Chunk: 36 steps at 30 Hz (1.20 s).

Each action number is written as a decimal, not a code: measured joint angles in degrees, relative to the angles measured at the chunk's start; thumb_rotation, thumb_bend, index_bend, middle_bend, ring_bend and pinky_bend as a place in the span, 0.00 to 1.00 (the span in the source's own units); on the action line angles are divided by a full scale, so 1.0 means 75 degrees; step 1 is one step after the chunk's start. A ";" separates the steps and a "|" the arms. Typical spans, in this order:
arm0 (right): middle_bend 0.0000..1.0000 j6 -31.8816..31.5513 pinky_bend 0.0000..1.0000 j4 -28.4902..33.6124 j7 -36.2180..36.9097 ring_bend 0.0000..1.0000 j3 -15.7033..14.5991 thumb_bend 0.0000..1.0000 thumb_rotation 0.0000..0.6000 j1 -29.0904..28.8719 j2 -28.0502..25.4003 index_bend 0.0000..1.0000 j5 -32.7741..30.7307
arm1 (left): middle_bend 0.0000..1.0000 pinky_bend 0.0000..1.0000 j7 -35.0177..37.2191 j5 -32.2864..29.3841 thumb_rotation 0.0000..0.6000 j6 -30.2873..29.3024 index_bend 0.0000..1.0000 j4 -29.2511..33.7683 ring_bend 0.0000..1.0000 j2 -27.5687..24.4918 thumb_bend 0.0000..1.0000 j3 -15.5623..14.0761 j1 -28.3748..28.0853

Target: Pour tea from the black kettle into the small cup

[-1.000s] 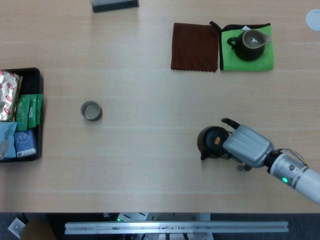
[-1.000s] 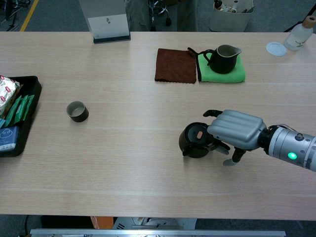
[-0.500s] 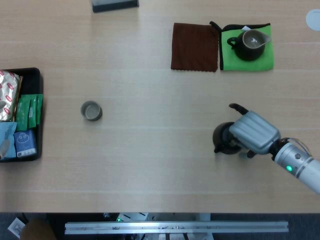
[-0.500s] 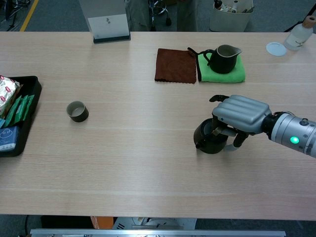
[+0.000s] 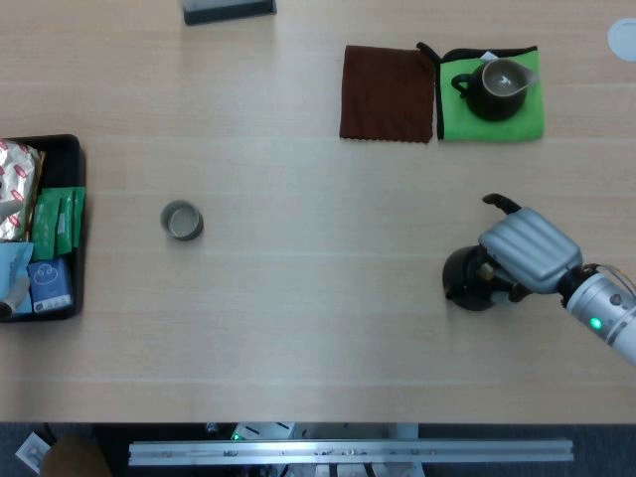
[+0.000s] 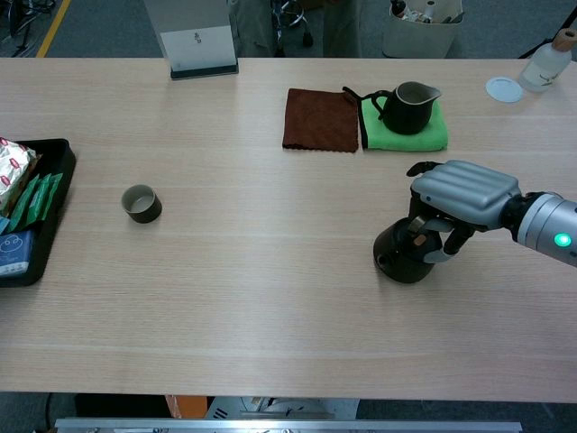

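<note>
Right hand [image 6: 462, 193] shifted rightward and further up the surface [image 6: 270, 298] than a second ago, black kettle [image 6: 406, 255] carried along beneath its fingers, spout turned slightly toward the left, hand now arched over the kettle's top rather than beside it

Right hand [image 6: 462, 191]: ribbed silver-grey shell, black fingers; silver cylindrical wrist with a lit green lamp
</note>
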<state>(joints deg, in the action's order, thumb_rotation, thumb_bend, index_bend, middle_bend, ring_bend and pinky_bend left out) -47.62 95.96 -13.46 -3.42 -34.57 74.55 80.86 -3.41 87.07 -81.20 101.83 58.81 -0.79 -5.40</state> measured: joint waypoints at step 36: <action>1.00 -0.1602 0.13 0.0140 0.0855 0.94 0.0310 0.37 0.55 0.0443 -0.0637 1.00 0.1088 | 0.09 0.06 -0.0283 0.0031 1.00 0.0082 0.20 0.0294 0.08 0.0017 0.27 -0.0009 -0.0105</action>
<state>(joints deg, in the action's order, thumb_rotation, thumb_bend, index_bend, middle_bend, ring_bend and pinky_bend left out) -59.63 97.01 -7.05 -1.09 -31.25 69.77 89.02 -5.53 87.30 -80.58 104.03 58.93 -0.85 -6.19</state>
